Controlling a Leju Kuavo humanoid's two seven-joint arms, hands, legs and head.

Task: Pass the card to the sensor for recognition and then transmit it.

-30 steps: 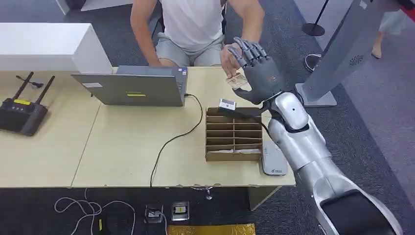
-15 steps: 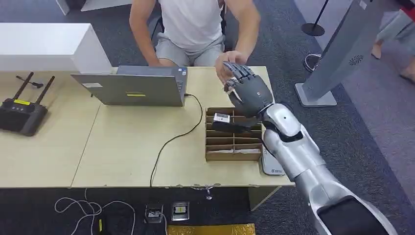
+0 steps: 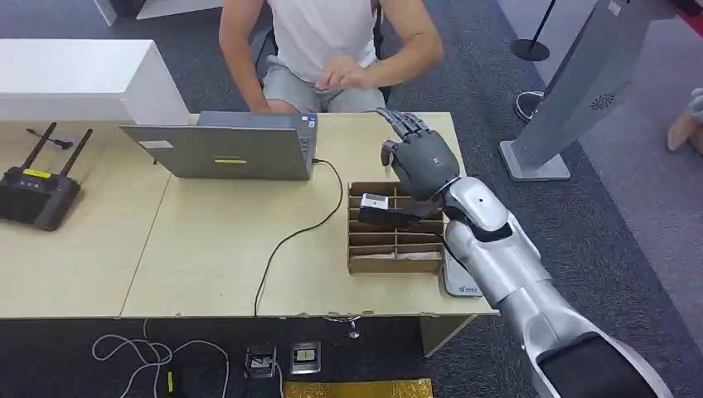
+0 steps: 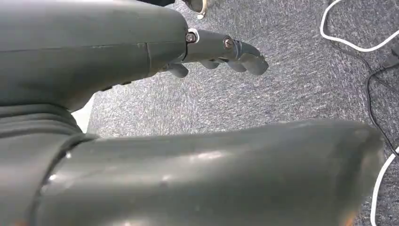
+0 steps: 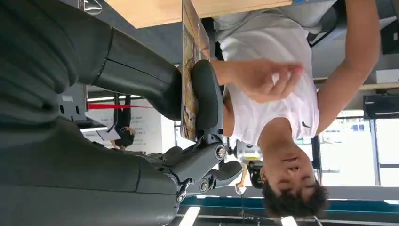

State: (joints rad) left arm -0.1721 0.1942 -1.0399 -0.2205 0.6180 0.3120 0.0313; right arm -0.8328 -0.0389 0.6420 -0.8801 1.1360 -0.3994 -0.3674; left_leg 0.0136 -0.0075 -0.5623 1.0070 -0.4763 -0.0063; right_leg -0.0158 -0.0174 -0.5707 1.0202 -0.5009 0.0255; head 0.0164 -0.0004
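Note:
My right hand (image 3: pixel 423 157) hovers over the back edge of the cardboard organizer (image 3: pixel 396 240), fingers pointing toward the seated person (image 3: pixel 332 37). In the right wrist view the card (image 5: pixel 189 70) appears edge-on, pinched between the thick thumb and a dark finger of that hand (image 5: pixel 94 141). My right wrist's camera on its black mount juts out over the organizer's back rows, just below the hand. A white reader (image 3: pixel 463 280) sits on the table to the organizer's right, partly under my forearm. My left hand (image 4: pixel 221 49) hangs over the carpet, fingers loosely apart and holding nothing.
A grey laptop (image 3: pixel 224 149) stands at the table's far side with its cable running to the front edge. A black router (image 3: pixel 37 195) sits far left. One of the person's hands (image 3: pixel 344 76) is near the chest, the other down by the laptop. A grey kiosk post (image 3: pixel 572 91) stands to the right.
My right hand has come down and leftward from its raised spot by the person's hand to just above the organizer's back edge. The person's hand has drawn back to the chest.

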